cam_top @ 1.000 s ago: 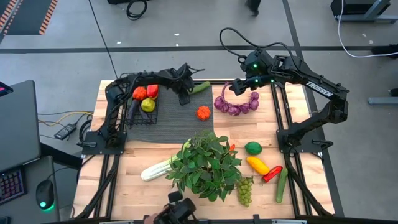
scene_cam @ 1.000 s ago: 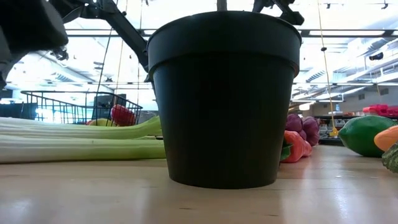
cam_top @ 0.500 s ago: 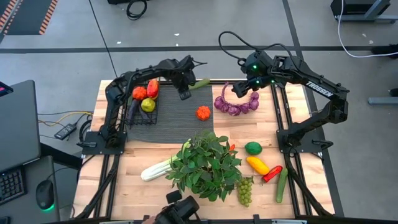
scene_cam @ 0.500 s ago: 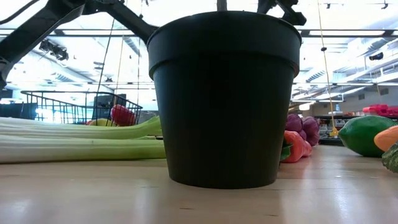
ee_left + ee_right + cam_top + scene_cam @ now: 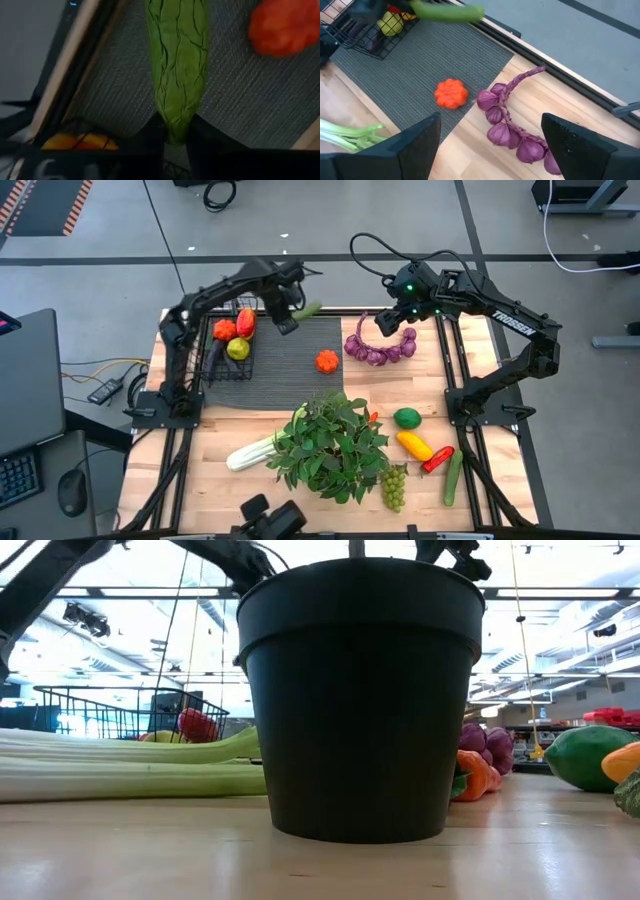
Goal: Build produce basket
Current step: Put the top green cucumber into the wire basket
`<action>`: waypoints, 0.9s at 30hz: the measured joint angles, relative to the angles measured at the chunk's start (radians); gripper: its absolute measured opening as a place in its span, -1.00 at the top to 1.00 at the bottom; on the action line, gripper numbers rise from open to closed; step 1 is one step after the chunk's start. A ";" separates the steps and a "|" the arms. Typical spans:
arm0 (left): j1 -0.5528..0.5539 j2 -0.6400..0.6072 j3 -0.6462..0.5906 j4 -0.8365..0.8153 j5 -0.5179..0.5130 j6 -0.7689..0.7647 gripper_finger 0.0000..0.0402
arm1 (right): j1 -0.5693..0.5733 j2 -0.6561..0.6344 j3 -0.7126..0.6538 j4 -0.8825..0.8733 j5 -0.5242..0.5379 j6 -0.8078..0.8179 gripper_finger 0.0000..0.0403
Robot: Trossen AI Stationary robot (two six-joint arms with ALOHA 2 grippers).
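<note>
Above the mat (image 5: 300, 360), left gripper (image 5: 293, 313) has lifted cucumber (image 5: 306, 309)

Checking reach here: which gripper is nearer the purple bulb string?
Right. The right gripper hangs open just above the purple bulb string; the left gripper is across the mat, gripping a cucumber.

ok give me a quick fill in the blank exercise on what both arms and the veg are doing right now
1. The left tool is shut on a long green ____.
2. The right tool hangs open above the ____ bulb string.
3. The orange pumpkin-like piece lies on the dark ribbed ____.
4. The black wire basket sits on the table's ____ side in the high view.

Missing words: cucumber; purple; mat; left
</note>
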 joint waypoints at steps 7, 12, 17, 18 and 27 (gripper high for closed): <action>0.027 -0.154 0.000 -0.060 -0.042 -0.129 0.69 | 0.000 0.000 0.000 0.003 0.003 -0.038 -0.72; 0.027 -0.243 -0.001 -0.118 -0.109 -0.186 0.71 | 0.000 0.000 0.000 0.010 0.003 -0.064 -0.72; 0.027 -0.314 -0.001 -0.188 -0.188 -0.284 0.67 | 0.000 0.000 0.000 0.032 0.003 -0.075 -0.72; 0.026 -0.327 -0.001 -0.210 -0.213 -0.308 0.67 | 0.000 0.000 0.000 0.041 0.003 -0.075 -0.72; 0.025 -0.460 -0.002 -0.279 -0.293 -0.535 0.68 | 0.022 0.000 0.000 0.120 -0.023 -0.057 -0.72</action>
